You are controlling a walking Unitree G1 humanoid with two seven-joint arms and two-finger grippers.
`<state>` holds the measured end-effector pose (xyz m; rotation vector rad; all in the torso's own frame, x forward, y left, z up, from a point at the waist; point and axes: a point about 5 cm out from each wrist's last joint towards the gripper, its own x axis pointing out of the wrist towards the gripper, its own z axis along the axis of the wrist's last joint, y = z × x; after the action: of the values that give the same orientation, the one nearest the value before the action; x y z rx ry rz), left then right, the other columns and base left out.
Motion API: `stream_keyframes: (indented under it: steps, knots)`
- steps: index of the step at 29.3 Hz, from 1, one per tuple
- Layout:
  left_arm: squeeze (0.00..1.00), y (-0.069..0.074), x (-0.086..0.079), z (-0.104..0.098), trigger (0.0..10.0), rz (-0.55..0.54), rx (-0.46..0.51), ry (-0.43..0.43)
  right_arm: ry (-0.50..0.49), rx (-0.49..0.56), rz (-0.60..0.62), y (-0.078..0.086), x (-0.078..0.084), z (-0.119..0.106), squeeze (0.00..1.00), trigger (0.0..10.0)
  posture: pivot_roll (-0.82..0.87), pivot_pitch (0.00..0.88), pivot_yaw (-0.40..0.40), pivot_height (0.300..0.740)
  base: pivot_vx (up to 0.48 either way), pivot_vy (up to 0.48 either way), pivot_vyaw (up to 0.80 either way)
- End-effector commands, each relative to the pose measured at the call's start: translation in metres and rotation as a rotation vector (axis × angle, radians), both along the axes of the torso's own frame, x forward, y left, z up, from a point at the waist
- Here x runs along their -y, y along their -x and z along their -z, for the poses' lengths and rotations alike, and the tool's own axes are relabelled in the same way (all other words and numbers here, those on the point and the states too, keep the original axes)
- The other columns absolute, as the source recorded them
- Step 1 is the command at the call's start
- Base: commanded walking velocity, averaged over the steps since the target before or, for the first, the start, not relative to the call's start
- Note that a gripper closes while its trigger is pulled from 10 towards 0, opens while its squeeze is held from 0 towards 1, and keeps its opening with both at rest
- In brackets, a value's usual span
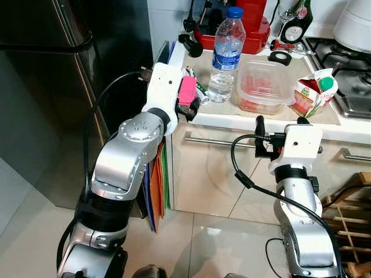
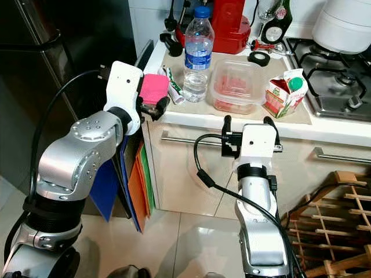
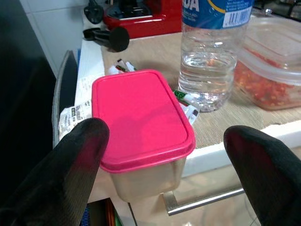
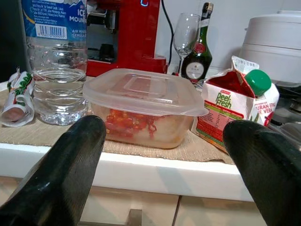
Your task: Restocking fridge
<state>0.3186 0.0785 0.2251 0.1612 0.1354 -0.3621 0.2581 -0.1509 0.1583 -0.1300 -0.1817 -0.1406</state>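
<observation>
While both grippers hang spread and empty, the pink-lidded tub (image 3: pixel 141 127) waits at the counter's (image 1: pixel 232 120) near left edge.
Left gripper (image 3: pixel 164 155) brackets it; stiff, light, smooth-sided, best pinched below the lid. Right gripper (image 4: pixel 164 155) faces the clear container (image 4: pixel 143 106).

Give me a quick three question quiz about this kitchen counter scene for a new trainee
1. True or false: the left pincer is open around the pink-lidded container.
2. Which item stands between the water bottle and the juice carton?
A. wine glass
B. clear food container
C. kettle
3. Fill in: the right pincer is open and faces the clear food container from in front of the ____ edge.

Key: 1 true; 2 B; 3 counter.
</observation>
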Motion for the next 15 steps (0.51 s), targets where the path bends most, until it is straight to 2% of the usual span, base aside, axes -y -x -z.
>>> stream_keyframes:
  steps: [1, 15]
  knots:
    - [0.00, -0.0013, 0.0020, -0.0012, 10.0, 0.010, -0.001, -0.021, 0.005, 0.001, 0.011, 0.0003, -0.0005, 0.0010, 0.00, 10.0, -0.07, 0.027, 0.049, 0.740, 0.000, 0.000, 0.00]
    - [0.00, -0.0076, 0.0021, 0.0042, 10.0, -0.017, -0.010, -0.030, 0.007, -0.005, 0.031, 0.0045, 0.0020, 0.0023, 0.00, 10.0, -0.08, 0.041, 0.052, 0.740, 0.000, 0.000, 0.00]
